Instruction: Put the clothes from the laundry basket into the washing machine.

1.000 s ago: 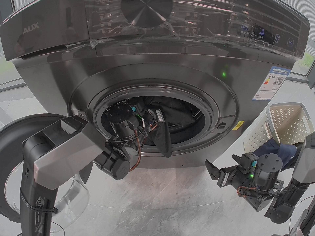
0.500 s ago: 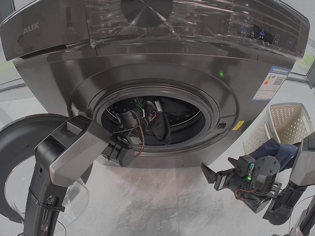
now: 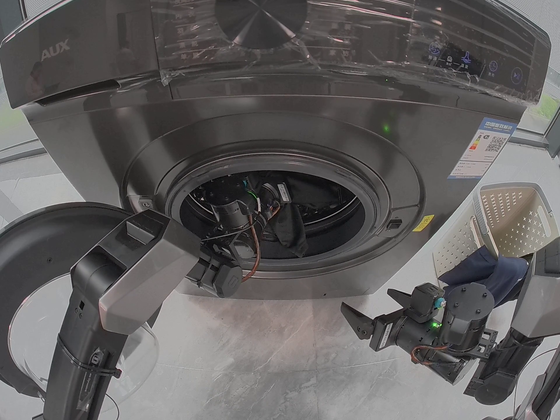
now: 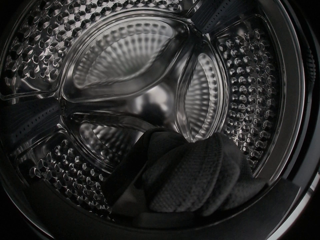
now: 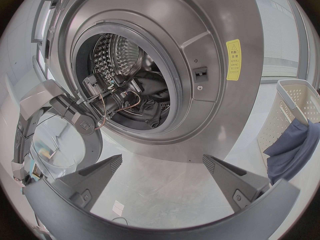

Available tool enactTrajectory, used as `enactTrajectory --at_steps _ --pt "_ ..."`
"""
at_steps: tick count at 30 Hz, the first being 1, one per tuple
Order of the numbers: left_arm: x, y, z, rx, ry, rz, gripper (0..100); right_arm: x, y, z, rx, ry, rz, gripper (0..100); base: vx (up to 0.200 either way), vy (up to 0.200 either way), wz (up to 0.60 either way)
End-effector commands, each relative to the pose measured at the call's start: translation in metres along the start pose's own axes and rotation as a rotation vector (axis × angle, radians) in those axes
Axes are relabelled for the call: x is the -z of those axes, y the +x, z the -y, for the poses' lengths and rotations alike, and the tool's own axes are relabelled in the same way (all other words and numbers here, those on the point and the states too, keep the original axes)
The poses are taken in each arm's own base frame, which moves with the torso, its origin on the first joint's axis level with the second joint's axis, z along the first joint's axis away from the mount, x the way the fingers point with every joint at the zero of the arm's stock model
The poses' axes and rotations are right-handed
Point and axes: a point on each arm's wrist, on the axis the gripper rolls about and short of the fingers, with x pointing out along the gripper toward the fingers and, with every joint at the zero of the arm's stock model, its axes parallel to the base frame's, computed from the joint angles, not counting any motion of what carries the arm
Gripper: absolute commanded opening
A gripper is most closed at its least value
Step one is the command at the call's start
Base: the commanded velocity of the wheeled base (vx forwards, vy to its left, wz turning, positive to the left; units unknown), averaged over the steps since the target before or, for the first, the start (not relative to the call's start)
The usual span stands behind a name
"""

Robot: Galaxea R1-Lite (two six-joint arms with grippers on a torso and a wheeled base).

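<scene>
The step in hand seems the loading of a black garment [image 3: 290, 233]: the left gripper [image 3: 274, 199] is inside the washing machine [image 3: 402, 170], the cloth just beside it; whether it grips, I cannot tell. The right gripper [image 3: 367, 301] holds its fingers [image 5: 96, 172] wide open and empty. Behind them, well apart, a blue garment [image 3: 487, 269] hangs over the laundry basket [image 3: 513, 223]; next this one must be fetched, I judge

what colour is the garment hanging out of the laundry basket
The garment is navy blue, clearest in the right wrist view.
</scene>
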Motion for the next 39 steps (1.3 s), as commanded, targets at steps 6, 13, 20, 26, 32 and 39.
enactTrajectory --at_steps 6,13,20,26,32,39 --pt "-0.01 0.016 0.001 -0.017 -0.004 0.029 0 -0.001 0.003 -0.001 0.001 0.002 0.009 100 0.0 0.0 0.0" --pt "-0.005 0.036 -0.002 -0.043 0.0 0.045 0 -0.001 0.003 0.001 0.008 0.001 0.008 100 0.0 0.0 0.0" --pt "-0.011 0.045 -0.007 -0.072 -0.007 0.088 0 -0.001 0.003 0.001 0.008 0.001 0.008 100 0.0 0.0 0.0" --pt "-0.001 0.039 -0.005 -0.07 -0.001 0.044 100 -0.001 0.004 0.001 0.008 0.002 0.011 100 0.0 0.0 0.0" --pt "-0.016 0.035 0.0 -0.067 -0.006 0.047 100 -0.001 0.004 0.006 0.057 -0.003 0.014 100 0.0 0.0 0.0" --pt "-0.028 -0.019 0.003 -0.071 0.055 -0.233 100 0.0 0.012 0.022 0.184 -0.016 0.024 100 0.0 0.0 0.0"
